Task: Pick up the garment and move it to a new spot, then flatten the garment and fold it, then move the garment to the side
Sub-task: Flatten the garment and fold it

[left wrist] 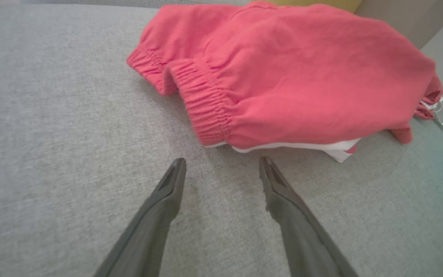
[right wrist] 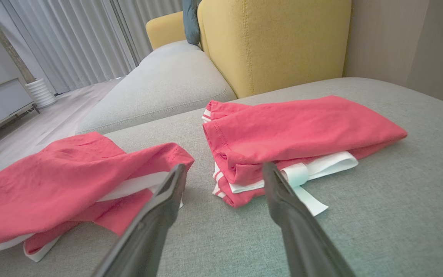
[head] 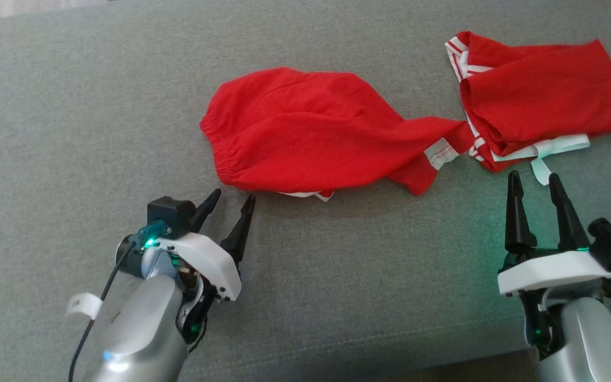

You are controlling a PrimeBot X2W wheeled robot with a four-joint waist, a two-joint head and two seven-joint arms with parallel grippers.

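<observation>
A rumpled red garment with an elastic waistband and white trim lies mid-cushion; one twisted leg reaches right and touches a second, folded red garment with white stripes. My left gripper stands open just short of the rumpled garment's waistband, touching nothing. In the left wrist view the left gripper has bare cushion between its fingers. My right gripper is open too, just before the folded garment's white band. The right gripper holds nothing; the rumpled garment lies to its left.
Both garments lie on a wide grey sofa cushion, bare on its left third and along the front. Its front edge runs near my forearms. A yellow backrest rises behind the folded garment, with another grey seat beyond.
</observation>
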